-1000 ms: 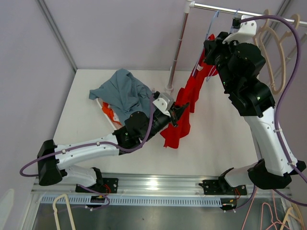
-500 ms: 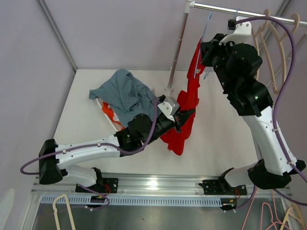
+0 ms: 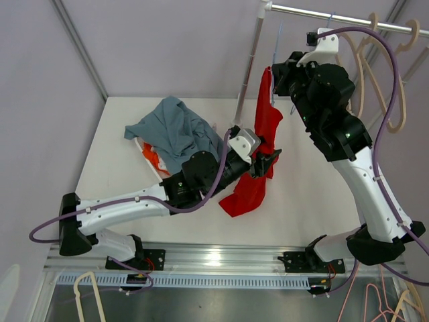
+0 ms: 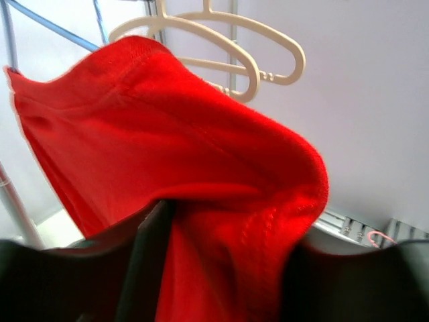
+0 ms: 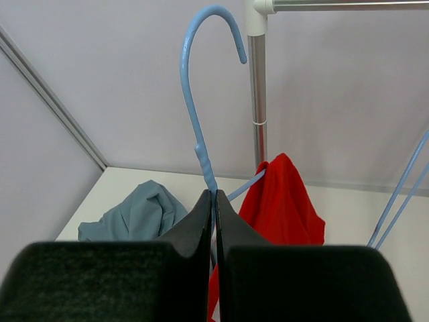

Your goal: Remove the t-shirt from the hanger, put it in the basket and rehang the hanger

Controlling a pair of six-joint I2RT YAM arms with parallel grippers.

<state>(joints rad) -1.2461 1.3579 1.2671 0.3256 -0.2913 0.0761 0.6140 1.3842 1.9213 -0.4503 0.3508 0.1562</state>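
The red t-shirt [image 3: 258, 157] hangs from one arm of the blue hanger [image 3: 275, 50], and its lower part trails onto the table. My right gripper [image 3: 278, 74] is shut on the hanger's neck [image 5: 206, 171] just below the hook, held up near the rail. In the right wrist view the t-shirt [image 5: 281, 201] droops off the hanger arm. My left gripper [image 3: 267, 161] is at the shirt's middle, with its jaws apart. Red cloth [image 4: 201, 147] lies loose between its fingers [image 4: 144, 261] and fills the left wrist view.
A grey-blue shirt [image 3: 174, 131] is heaped over an orange garment [image 3: 151, 155] at the table's back left. The rack pole [image 3: 247, 74] stands behind the t-shirt and carries the rail [image 3: 335, 17]. Beige hangers [image 3: 389, 74] hang on the rail at the right.
My right gripper has moved the hanger slightly down and to the left. The left gripper has moved right and its jaws have come apart from the cloth.
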